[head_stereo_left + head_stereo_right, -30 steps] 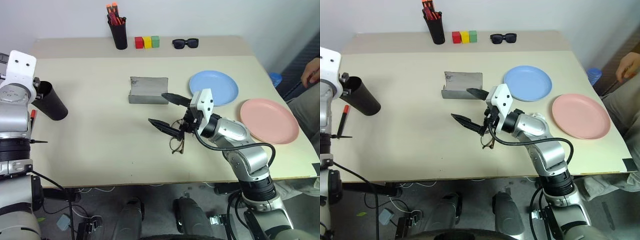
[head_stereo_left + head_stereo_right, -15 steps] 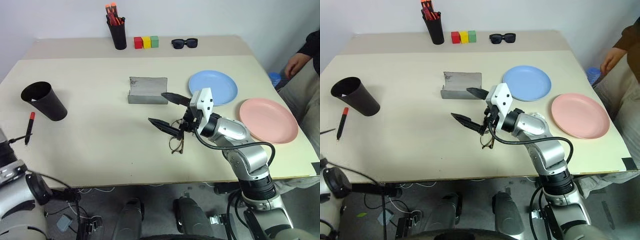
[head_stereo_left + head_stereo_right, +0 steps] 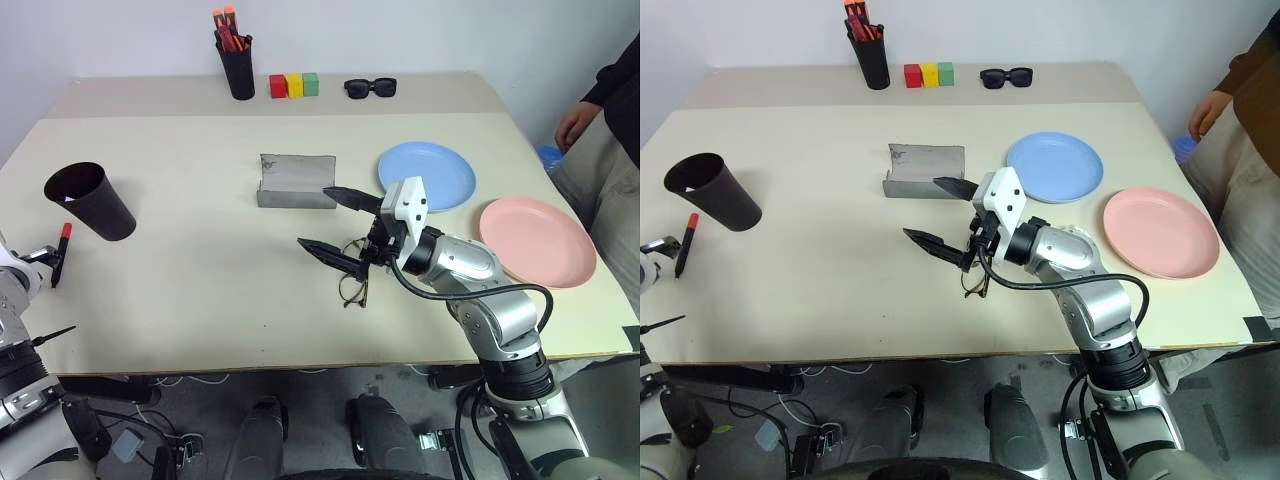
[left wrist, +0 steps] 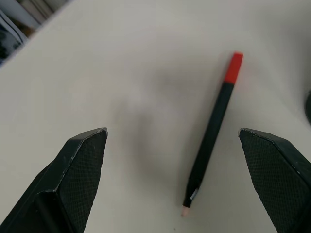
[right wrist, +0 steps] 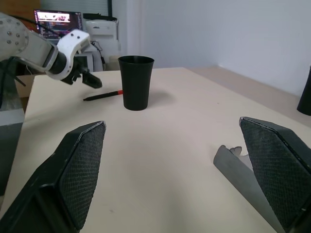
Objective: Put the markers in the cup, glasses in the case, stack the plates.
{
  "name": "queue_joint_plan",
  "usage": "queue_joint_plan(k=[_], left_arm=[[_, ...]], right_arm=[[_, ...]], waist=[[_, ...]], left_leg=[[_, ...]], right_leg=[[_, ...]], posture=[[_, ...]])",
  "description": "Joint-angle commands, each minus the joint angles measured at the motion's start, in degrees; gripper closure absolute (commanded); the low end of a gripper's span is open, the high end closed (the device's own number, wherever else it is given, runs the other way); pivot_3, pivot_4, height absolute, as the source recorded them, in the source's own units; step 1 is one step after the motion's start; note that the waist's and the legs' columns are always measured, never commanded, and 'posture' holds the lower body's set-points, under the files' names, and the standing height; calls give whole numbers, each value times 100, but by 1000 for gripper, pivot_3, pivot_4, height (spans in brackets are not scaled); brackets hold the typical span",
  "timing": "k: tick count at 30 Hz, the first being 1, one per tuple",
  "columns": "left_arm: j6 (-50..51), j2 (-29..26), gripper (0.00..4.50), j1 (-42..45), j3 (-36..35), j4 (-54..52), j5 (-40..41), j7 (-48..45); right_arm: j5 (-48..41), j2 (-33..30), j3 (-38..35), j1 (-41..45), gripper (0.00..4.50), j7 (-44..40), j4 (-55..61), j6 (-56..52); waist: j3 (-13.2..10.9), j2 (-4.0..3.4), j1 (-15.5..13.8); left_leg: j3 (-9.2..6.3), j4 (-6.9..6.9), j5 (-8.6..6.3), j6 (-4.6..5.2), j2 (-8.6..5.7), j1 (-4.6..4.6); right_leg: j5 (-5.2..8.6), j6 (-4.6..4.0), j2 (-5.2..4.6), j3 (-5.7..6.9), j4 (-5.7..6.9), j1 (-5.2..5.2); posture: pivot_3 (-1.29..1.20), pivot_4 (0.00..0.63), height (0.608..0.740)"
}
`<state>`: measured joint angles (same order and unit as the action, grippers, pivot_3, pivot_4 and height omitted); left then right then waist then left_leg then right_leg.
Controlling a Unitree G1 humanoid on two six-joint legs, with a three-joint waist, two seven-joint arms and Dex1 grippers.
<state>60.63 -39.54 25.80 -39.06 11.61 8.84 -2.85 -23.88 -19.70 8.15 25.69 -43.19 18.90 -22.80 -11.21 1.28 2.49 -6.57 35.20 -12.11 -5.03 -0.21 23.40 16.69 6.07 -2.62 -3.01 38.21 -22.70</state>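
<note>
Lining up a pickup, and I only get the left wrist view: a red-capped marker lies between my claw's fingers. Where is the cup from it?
Observer: The cup stands upright just past the red cap of the marker, not touching it.
Operator: Is the other arm busy?
Observer: The right claw hangs open by the glasses, holding nothing.
Operator: And the case?
Observer: The case lies open just beyond the glasses.
</note>
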Motion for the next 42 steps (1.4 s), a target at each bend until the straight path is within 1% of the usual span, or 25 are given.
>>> queue_joint_plan(k=[1, 4, 8, 9, 11, 12, 16, 18, 21, 23, 26, 27, 30, 31, 35, 39, 42], left_arm=[[5, -320, 53, 345, 364, 607, -21, -181], [-68, -379, 53, 565, 501, 1048, -35, -148], [-85, -361, 53, 710, 600, 1273, 53, -268], [-76, -352, 289, 728, 601, 1294, 64, -258], [-44, -329, 886, 740, 567, 1300, 87, -209], [-27, -319, 1352, 743, 539, 1299, 101, -168], [37, -264, 3492, 714, 406, 1239, 175, 39], [68, -225, 4474, 697, 302, 1204, 233, 137], [32, -146, 4474, 644, 168, 1083, 262, 273], [-445, -76, 4474, 635, 34, 922, 215, 507], [-2330, -25, 4474, 646, -101, 448, -129, 1171], [-2929, 33, 4474, 710, -158, 222, -129, 1295], [-3977, 158, 4474, 884, -10, -467, 45, 1123], [-4224, 188, 4474, 935, 172, -701, 45, 1008], [-4773, 293, 4474, 853, 737, -1131, -159, 755], [-5075, 542, 4474, 668, 1043, -1152, -388, 891], [-5302, 678, 4474, 515, 1122, -1025, -573, 1063]], right_arm=[[-60, 4, -55, 49, 0, -6, 135, 80], [-38, 6, -68, 15, 0, 35, 148, 87], [-24, 6, -69, -27, 0, 68, 176, 99], [-23, 3, -73, -35, 0, 76, 181, 101], [-18, 0, -84, -53, 0, 98, 187, 111], [-17, -1, -86, -59, 0, 106, 189, 116], [-27, -2, -83, -66, 0, 115, 190, 123], [-32, 2, -75, -65, 0, 116, 186, 127], [-38, -1, -72, -57, 0, 95, 166, 142], [-39, -6, -71, -47, 0, 77, 149, 151], [-49, -13, -77, -30, 0, 49, 131, 150], [-44, -10, -70, -23, 0, 41, 122, 152], [-41, -2, -73, 2, 0, 20, 104, 161], [-171, 84, -193, 81, 0, 110, 81, 86], [-544, 232, -528, 348, 0, 262, 18, -88], [-503, 129, -572, 435, 0, 173, -93, -10], [-496, 81, -582, 443, 0, 131, -138, 30]], waist=[[0, 0, -6], [0, 0, -1], [0, 0, 0], [0, 0, -1], [0, 0, 0], [0, 0, 6], [0, 0, 8], [0, 0, 3], [0, 0, 3], [0, 0, 3], [1, 7, -8], [3, 17, -14], [5, 19, -52], [5, 19, -73], [6, 11, -132], [6, 11, -121], [6, 11, -108]], left_leg=[[1, 1, 0, 0, 0, 0], [2, 0, 0, 0, -1, 1], [2, -2, 0, 0, -1, 1], [2, -1, 0, 0, -1, 1], [2, -2, 0, 0, -1, 1], [1, -2, 0, 0, 0, 1], [2, -2, 0, 0, 0, 0], [2, -2, 0, 0, 0, 0], [2, -2, 0, 0, 0, 0], [2, -2, 0, 0, 0, 0], [1, -2, 0, 0, 2, 1], [0, -2, 0, -1, 2, 3], [2, -3, 1, -3, 3, 7], [4, -2, 1, -3, 1, 8], [13, -2, 0, -3, -3, 5], [12, -3, 0, -1, -1, 3], [12, -4, 0, -1, 1, 4]], right_leg=[[0, 0, -1, 0, 0, 1], [0, 0, -2, 0, -5, 1], [0, 0, -2, 0, -2, 0], [0, 0, -2, -1, -2, 0], [0, 0, -3, -1, -2, 0], [0, 0, -3, -1, -2, 0], [0, 0, -2, -1, -1, -1], [0, 0, -3, -1, -1, -1], [0, 0, -3, -1, -1, -1], [0, 0, -3, -1, -1, -1], [-1, 0, -4, -1, -2, -2], [-1, -1, -5, -1, -3, -3], [-3, -3, -10, 0, -10, -5], [-3, -3, -12, -1, -12, -3], [-3, -3, -14, -4, -13, 0], [-3, -3, -7, -3, -12, 0], [-3, -3, -3, -3, -11, -3]], posture=[[0, 150, 740], [0, 150, 740], [0, 150, 740], [0, 150, 740], [0, 150, 740], [0, 150, 740], [0, 150, 740], [0, 150, 740], [0, 150, 740], [0, 150, 740], [0, 150, 740], [0, 150, 740], [0, 150, 740], [0, 150, 740], [0, 150, 740], [0, 150, 740], [0, 150, 740]])
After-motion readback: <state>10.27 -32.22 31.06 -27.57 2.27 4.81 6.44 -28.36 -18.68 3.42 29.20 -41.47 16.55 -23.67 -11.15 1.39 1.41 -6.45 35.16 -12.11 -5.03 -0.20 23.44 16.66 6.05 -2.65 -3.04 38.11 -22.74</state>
